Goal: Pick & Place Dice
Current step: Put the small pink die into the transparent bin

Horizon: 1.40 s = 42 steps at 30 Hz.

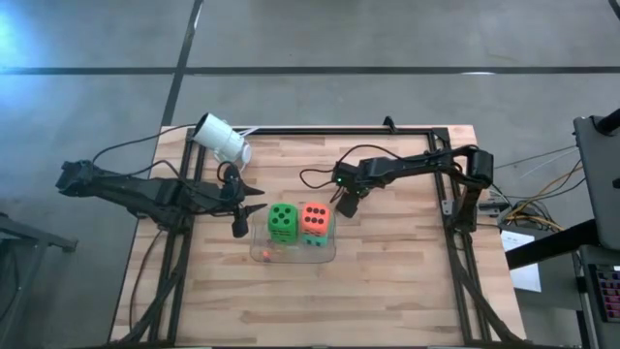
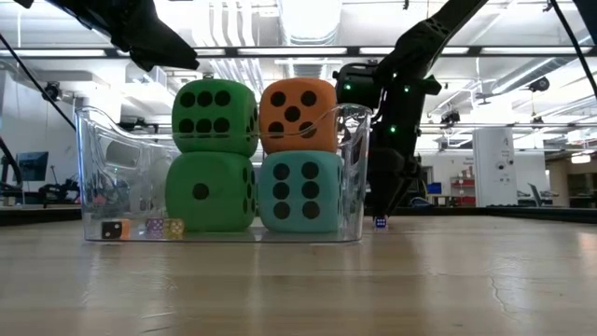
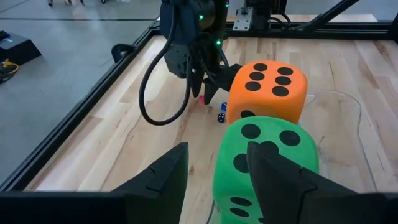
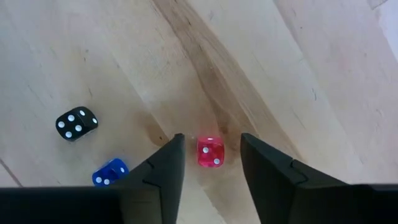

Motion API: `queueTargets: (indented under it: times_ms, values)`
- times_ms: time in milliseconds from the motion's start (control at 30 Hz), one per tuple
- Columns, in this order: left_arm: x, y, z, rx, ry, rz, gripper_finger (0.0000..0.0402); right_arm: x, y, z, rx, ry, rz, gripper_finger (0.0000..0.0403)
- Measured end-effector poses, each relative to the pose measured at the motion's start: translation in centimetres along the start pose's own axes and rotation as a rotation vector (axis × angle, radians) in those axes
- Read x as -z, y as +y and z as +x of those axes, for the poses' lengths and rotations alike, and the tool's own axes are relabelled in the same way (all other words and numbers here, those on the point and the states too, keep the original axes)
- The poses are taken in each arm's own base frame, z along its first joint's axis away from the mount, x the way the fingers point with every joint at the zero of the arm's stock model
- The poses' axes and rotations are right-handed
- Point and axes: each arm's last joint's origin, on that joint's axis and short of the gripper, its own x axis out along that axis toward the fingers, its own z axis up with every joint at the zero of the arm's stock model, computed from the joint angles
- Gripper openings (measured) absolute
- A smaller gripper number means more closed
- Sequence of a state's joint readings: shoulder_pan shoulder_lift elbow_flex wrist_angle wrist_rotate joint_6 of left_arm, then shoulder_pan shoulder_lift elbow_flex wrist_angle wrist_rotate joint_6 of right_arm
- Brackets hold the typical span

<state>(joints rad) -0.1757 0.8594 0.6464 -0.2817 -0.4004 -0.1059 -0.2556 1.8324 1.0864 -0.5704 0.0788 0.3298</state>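
Four big soft dice sit stacked in a clear bin [image 2: 359, 168]: green [image 2: 215, 117] on green [image 2: 210, 191], orange [image 2: 298, 114] on teal [image 2: 300, 191]. Small dice [image 2: 154, 227] lie on the bin's floor. On the bare wood to the right of the bin lie a small red die [image 4: 211, 152], a black one [image 4: 76, 123] and a blue one [image 4: 111, 172]. My right gripper [image 4: 211, 140] points down with its fingers open on either side of the red die, a gap showing on each side. My left gripper [image 3: 216, 149] hovers open left of the bin, holding nothing.
A white cylindrical camera [image 1: 221, 139] lies at the table's far left corner. A black frame rail [image 1: 339, 130] runs along the far edge and down both sides. Bare wood [image 1: 387, 291] stretches in front of the bin and to its right.
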Motion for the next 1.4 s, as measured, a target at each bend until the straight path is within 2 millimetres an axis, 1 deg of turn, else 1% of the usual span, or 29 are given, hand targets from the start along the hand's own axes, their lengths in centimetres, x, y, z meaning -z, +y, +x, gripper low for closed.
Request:
queueTargets:
  times_ms: [200,500,800,1267,1400]
  values:
    - [0.0,0.0,0.0,0.0,0.0,0.0,0.0171,0.09,-0.02,0.05,0.001,0.004,0.001,0.0121]
    - [0.0,0.0,0.0,0.0,0.0,0.0,0.0171,0.12,-0.03,0.07,0.002,0.005,-0.001,0.0094]
    - [0.0,0.01,0.01,0.0,0.001,0.0,0.0171,0.11,-0.03,0.07,0.001,0.005,-0.001,0.0047]
    - [0.01,0.0,0.0,0.0,0.001,0.0,0.0171,0.1,0.04,-0.05,-0.001,0.0,-0.001,0.0048]
    - [0.01,0.0,0.0,0.0,0.001,0.0,0.0171,-0.16,0.07,-0.78,-0.009,-0.025,-0.002,0.0048]
